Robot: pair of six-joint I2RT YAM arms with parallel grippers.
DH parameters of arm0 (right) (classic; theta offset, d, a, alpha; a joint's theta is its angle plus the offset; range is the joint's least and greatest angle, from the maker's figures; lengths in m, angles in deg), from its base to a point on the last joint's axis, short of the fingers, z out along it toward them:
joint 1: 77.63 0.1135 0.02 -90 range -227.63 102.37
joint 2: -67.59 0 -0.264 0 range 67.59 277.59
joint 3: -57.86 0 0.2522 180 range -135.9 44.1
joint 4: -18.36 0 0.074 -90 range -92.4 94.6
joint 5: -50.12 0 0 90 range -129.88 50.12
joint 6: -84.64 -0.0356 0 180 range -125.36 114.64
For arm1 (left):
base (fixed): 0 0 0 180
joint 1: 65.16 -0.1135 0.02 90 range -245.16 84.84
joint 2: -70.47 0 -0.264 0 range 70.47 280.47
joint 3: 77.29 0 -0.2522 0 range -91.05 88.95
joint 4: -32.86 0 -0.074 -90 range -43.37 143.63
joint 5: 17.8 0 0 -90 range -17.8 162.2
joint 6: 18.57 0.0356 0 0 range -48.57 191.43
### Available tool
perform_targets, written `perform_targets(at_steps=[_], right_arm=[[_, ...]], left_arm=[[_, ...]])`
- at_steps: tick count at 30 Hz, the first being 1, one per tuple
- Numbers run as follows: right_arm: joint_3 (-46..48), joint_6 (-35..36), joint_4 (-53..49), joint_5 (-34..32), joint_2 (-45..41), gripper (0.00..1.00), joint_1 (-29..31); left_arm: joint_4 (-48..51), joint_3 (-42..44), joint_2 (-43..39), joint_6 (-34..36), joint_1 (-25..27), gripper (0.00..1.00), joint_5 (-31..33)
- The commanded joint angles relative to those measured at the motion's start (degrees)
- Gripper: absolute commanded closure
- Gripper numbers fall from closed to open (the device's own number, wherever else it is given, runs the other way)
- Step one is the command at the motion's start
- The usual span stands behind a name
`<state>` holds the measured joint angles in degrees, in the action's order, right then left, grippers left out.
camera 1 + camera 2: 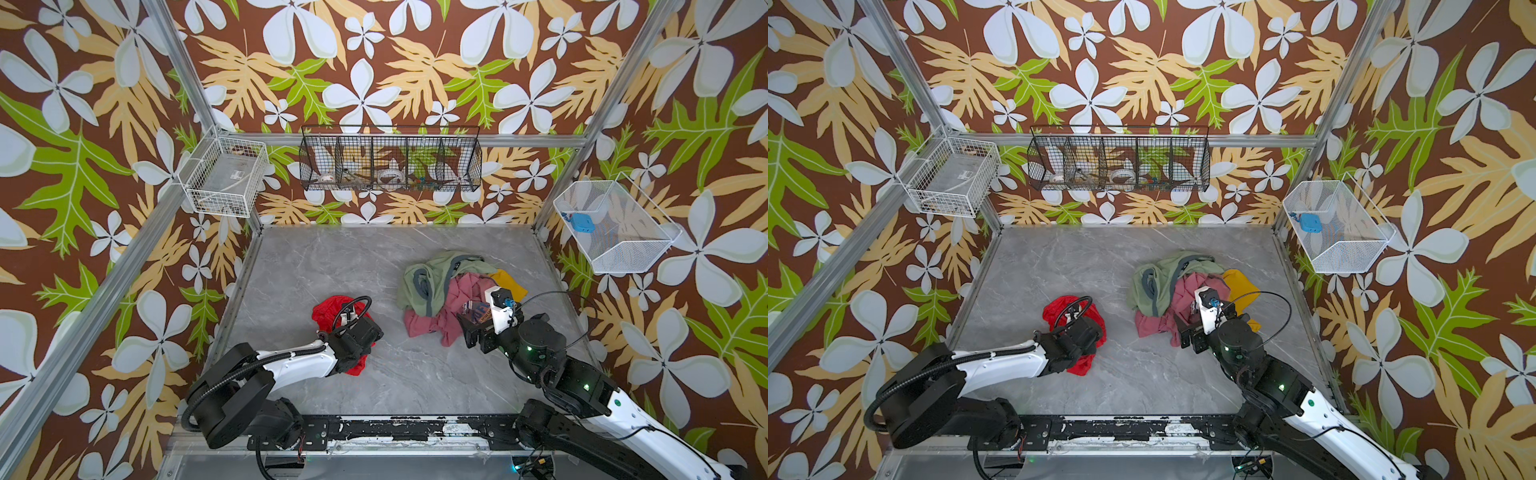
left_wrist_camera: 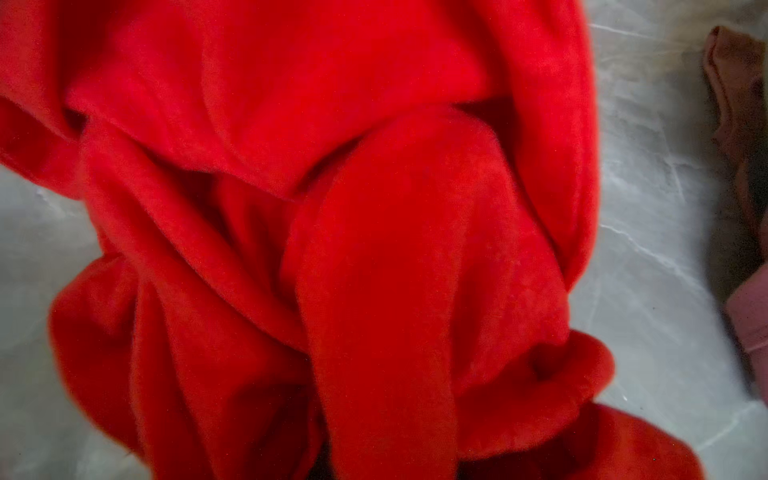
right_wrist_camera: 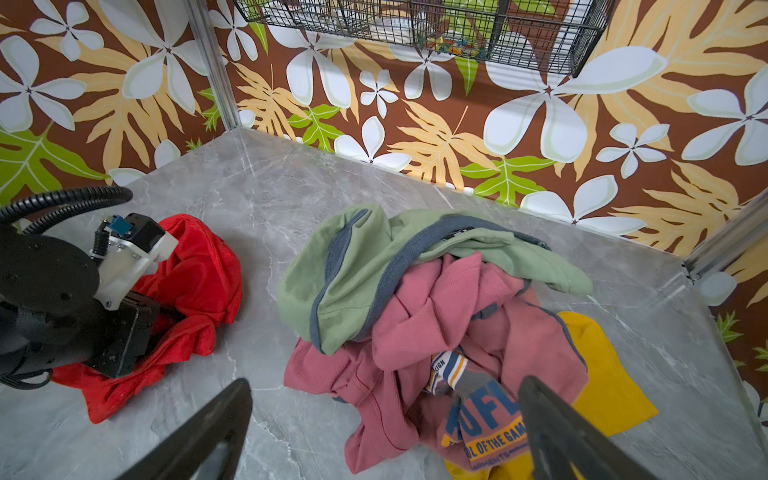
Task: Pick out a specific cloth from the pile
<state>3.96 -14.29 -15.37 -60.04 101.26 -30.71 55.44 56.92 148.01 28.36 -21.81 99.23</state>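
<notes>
Readable text is in the right wrist view only, all on the dusty pink shirt (image 3: 436,299), just ahead of the right gripper (image 3: 384,382).
- The print (image 3: 486,419), touching one finger (image 3: 552,424), has big blue letters "UFL", cut off by folds and that finger.
- On the orange band (image 3: 494,440) under them: "OL OF THE GAM", partial.
- Small line below that: "ARMENTS", partial.
- On the striped patch (image 3: 451,368), just beyond the print from the gripper: "SIGN", with its start hidden.
- The black tag (image 3: 457,233) on the green garment (image 3: 303,274), farther out, is too small to read.

In both top views the print is too blurred to read.

left gripper (image 3: 166,312): tips hidden in cloth (image 3: 199,274) | left wrist view: blurred
</notes>
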Motion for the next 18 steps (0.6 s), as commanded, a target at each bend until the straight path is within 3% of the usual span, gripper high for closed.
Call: perform_targets(at_steps=[1, 9, 18], right_arm=[[-0.1, 0.5, 0.2, -1.6, -0.3, 0.01, 0.1], [-0.1, 1.0, 0.6, -3.7, -0.4, 0.0, 0.1], [1.6, 3.4, 1.5, -7.6, -1.4, 0.0, 0.1]], left_arm=[[4.1, -1.3, -3.2, 4.4, -3.7, 1.0, 0.2], [2.4, -6.4, -6.3, 14.0, -12.2, 1.0, 5.1], [-4.9, -12.4, 2.8, 23.6, -19.1, 1.0, 5.6]])
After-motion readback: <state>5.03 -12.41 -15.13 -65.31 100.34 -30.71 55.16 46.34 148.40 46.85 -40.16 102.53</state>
